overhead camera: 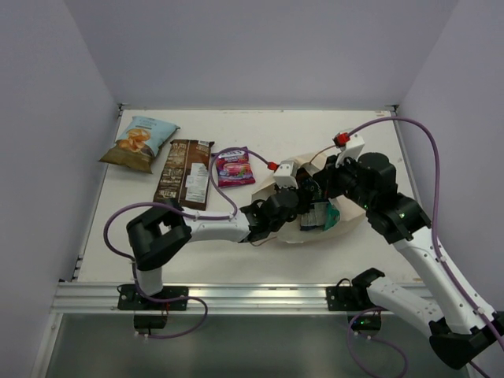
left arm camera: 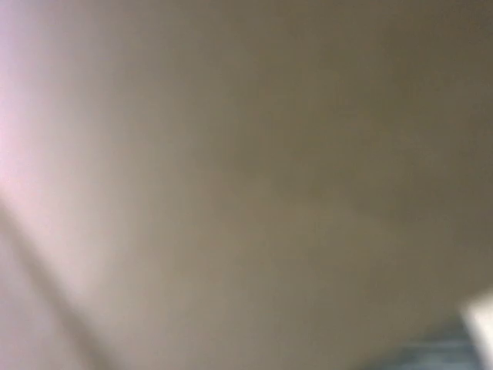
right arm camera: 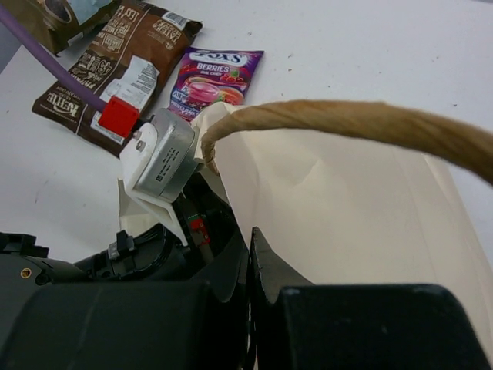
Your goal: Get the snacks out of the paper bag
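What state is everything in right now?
paper bag: mouth open
left end effector: inside the bag, grip hidden
right end effector: shut on the bag's rim
chip bag: out, lying flat
brown packet: out, lying flat
magenta packet: out, lying flat
teal packet: in the bag

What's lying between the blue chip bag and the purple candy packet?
The long dark brown packet lies between them; the top view shows it.

Beige paper bag (right arm camera: 354, 208) lying mid-table, mouth open, twisted-cord handle (right arm camera: 347, 119) arching up, teal-green packet (overhead camera: 333, 214) and blue-and-white packet (overhead camera: 315, 214) inside, magenta berry-candy packet (overhead camera: 234, 166), long dark brown packet (overhead camera: 185, 173), blue-and-tan chip bag (overhead camera: 138, 143) lying flat outside, left of it.
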You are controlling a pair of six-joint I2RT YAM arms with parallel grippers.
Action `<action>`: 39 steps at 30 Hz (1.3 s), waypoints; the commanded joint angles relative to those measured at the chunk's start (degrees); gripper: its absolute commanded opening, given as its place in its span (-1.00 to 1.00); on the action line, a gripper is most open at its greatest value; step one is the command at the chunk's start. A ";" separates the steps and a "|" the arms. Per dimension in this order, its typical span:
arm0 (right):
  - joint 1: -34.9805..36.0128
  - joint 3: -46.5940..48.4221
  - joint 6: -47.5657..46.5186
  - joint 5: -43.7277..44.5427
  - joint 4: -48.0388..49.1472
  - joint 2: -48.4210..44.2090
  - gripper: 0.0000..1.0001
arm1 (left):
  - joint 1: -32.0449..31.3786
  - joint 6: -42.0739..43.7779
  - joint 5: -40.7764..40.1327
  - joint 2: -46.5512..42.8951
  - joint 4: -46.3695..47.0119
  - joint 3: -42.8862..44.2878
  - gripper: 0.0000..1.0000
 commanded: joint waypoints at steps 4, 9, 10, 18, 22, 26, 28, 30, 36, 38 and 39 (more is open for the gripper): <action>0.08 -3.22 0.88 2.32 5.68 -1.30 -1.00 | 0.06 -0.15 -1.28 -7.55 -4.96 -0.40 -1.00; -0.01 -5.86 0.88 10.04 6.22 -0.25 -1.00 | -0.02 0.81 1.00 -17.14 -13.82 -1.45 -1.00; -0.01 -6.13 1.06 11.02 6.39 0.10 -1.00 | -0.02 1.08 1.44 -20.29 -15.59 -1.19 -1.00; -1.33 -7.01 2.02 21.21 6.48 3.53 -1.00 | 0.15 5.47 4.09 -36.13 -35.87 2.32 -1.00; -3.43 -6.92 2.64 23.16 6.13 3.18 -1.00 | 5.05 7.93 1.10 -43.51 -44.77 4.78 -1.00; -5.72 -6.66 3.78 22.90 4.81 2.83 -1.00 | 14.99 9.78 3.20 -47.39 -49.53 5.05 -1.00; -5.99 -6.39 4.13 23.07 4.02 2.48 -1.00 | 18.59 11.44 3.20 -48.01 -51.20 5.57 -1.00; -5.99 -6.48 4.22 22.46 3.84 1.95 -1.00 | 20.01 12.32 3.29 -47.05 -52.34 6.10 -1.00; -5.99 -6.57 4.84 20.01 3.49 0.45 -1.00 | 24.05 15.05 8.03 -38.11 -45.25 5.84 -1.00; -5.99 -6.74 5.01 18.68 3.49 0.10 -1.00 | 25.46 16.19 11.10 -33.97 -42.08 8.38 -1.00; -5.99 -6.92 5.01 18.07 3.49 0.10 -1.00 | 25.90 16.63 12.16 -29.16 -38.93 9.96 -1.00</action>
